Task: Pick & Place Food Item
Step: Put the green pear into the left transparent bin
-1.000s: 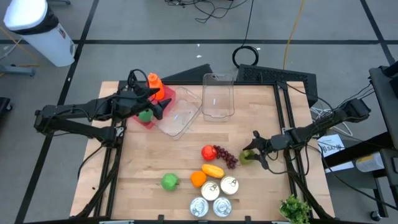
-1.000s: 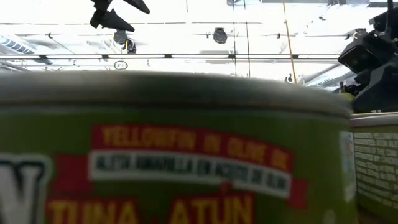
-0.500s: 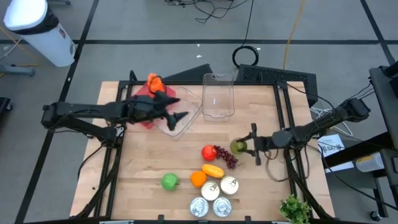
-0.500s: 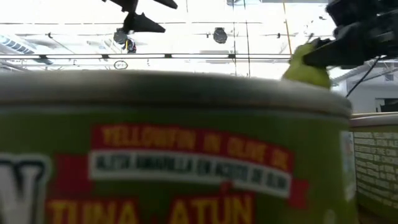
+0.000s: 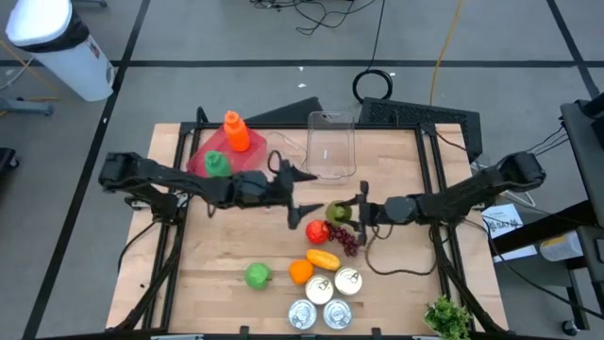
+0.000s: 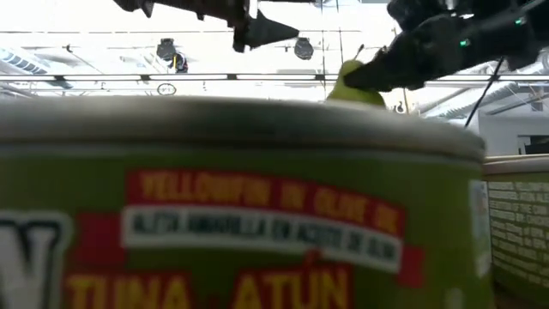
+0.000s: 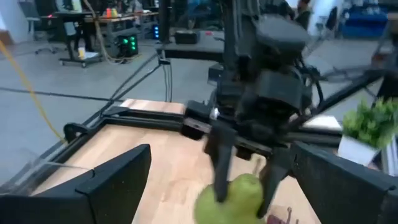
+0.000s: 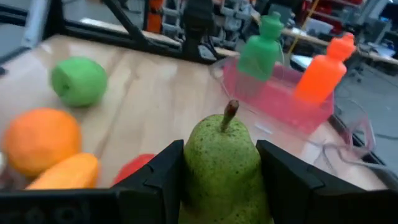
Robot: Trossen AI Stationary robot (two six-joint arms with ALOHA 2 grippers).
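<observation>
Green speckled pear (image 5: 339, 212), stem up, held above the desk (image 5: 396, 161) between the right end effector (image 5: 354, 212) fingers, over the red fruit.

Over the middle of the wooden table (image 5: 396, 161) the two arms nearly meet. The right gripper (image 5: 351, 212) is clamped on a green pear (image 5: 338, 212), just above a red apple (image 5: 318, 230) and some dark grapes (image 5: 347, 240). The left gripper (image 5: 300, 190) faces it, fingers spread wide, holding nothing. Behind sit a clear box (image 5: 330, 144) and a pink tray (image 5: 200, 161) with an orange bottle (image 5: 235, 131) and a green bottle (image 5: 216, 163). Near the front edge lie a green apple (image 5: 257, 275), an orange (image 5: 300, 271) and four cans (image 5: 326, 298).
</observation>
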